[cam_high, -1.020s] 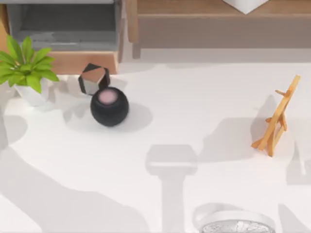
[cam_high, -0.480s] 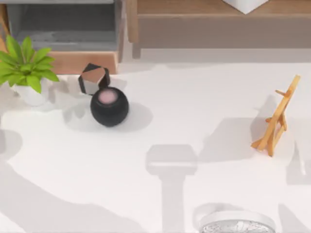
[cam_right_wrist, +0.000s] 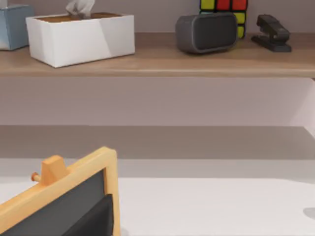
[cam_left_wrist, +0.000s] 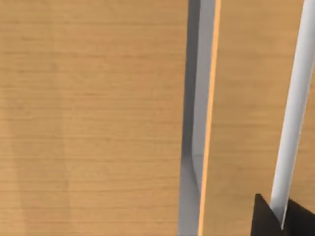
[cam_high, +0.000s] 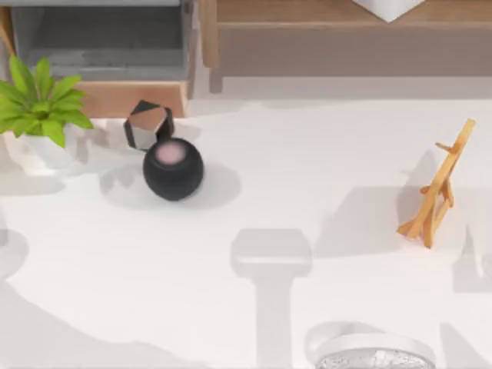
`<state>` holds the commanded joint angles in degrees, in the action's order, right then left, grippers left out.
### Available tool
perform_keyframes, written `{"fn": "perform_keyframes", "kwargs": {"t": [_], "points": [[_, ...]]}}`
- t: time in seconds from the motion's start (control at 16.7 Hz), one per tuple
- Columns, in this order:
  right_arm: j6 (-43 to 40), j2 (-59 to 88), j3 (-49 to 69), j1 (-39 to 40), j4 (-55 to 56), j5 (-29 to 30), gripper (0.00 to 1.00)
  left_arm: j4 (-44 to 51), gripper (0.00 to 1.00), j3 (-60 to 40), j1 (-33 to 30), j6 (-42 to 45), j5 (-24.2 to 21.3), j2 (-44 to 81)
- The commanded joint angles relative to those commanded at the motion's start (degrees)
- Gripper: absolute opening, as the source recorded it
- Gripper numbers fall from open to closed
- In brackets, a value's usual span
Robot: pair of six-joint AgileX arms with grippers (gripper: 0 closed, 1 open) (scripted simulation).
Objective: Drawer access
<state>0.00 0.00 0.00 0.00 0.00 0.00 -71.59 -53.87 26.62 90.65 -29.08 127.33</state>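
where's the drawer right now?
Top view: the drawer is at the table's far left, pulled open, its tan front just behind the potted plant and the black-and-tan cube, left of the wooden shelf unit.

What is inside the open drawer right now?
The drawer shows bare grey floor and walls, with no object visible. Its far end runs past the top view's edge, and the potted plant overlaps its front left corner.

L gripper (cam_left_wrist: 281,216) tip dark, close against a wood face; jaws' state unclear.
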Motion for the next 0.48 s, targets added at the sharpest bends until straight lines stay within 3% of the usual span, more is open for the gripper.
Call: {"fn": "perform_keyframes", "kwargs": {"t": [0.48], "points": [[0.0,0.0,0.0,0.0,0.0,0.0,1.00,-6.2,0.00,11.3,4.2,0.2,-4.4,-4.9]]}}
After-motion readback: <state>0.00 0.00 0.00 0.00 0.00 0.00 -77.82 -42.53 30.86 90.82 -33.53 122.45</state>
